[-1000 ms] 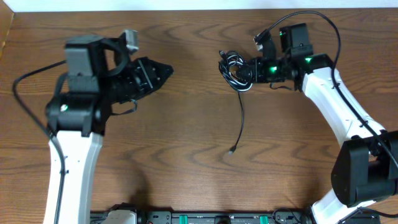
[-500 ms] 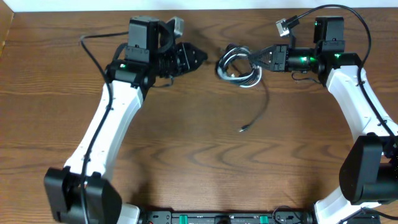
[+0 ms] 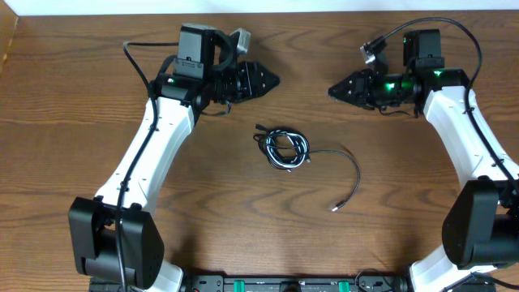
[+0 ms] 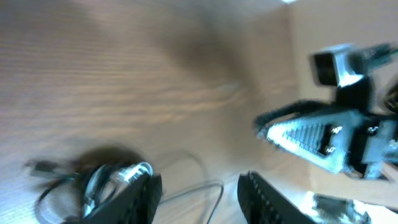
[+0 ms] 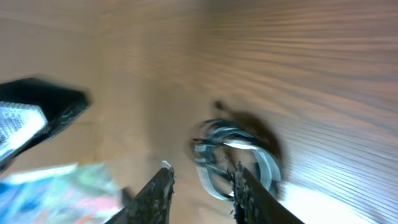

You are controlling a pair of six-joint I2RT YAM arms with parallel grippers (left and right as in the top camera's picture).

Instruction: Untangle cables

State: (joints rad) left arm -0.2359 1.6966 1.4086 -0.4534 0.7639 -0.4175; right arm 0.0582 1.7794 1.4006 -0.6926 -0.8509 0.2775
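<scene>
The brown wood-grain worktop (image 3: 243,235) carries one bundle of cables (image 3: 284,150) at its middle, black and pale strands coiled too tightly to count, with a single black cord trailing right to one small plug (image 3: 336,208). Two arms reach in from the near corners, and the left tool (image 3: 274,80) and right tool (image 3: 332,91) point at each other beyond the bundle, clear of it. Both tools have their fingers parted and hold nothing.
</scene>
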